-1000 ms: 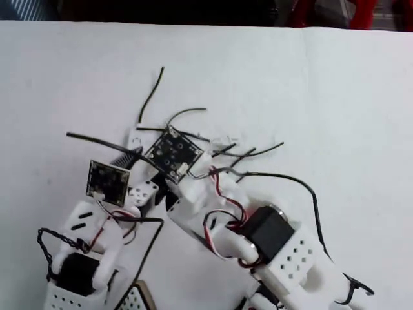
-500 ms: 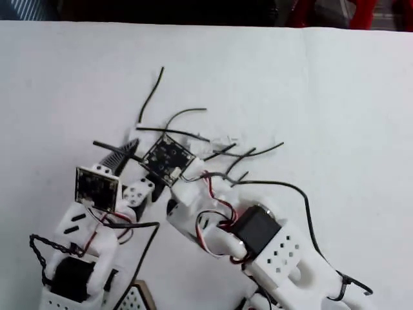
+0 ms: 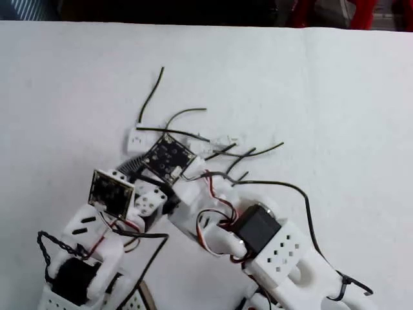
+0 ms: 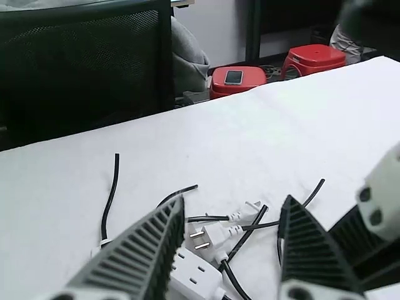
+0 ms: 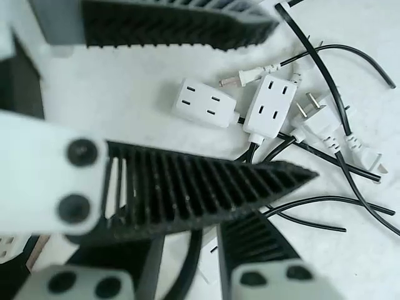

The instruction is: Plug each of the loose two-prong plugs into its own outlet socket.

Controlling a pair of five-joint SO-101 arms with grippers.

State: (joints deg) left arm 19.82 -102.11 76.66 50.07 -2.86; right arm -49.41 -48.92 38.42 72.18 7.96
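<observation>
Two white outlet blocks on the white table, just beside each other. First block (image 5: 203,103) and second block (image 5: 272,105) each lie flat with two pairs of slots facing up, all empty. A white two-prong plug (image 5: 317,120) lies flat next to the second block, unplugged. A slimmer plug (image 5: 242,77) lies loose nearby. Black cords (image 5: 325,72) are tangled around them.

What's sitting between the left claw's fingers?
Left wrist view: a socket, a plug and black cords on the table, framed by the open left claw.
</observation>
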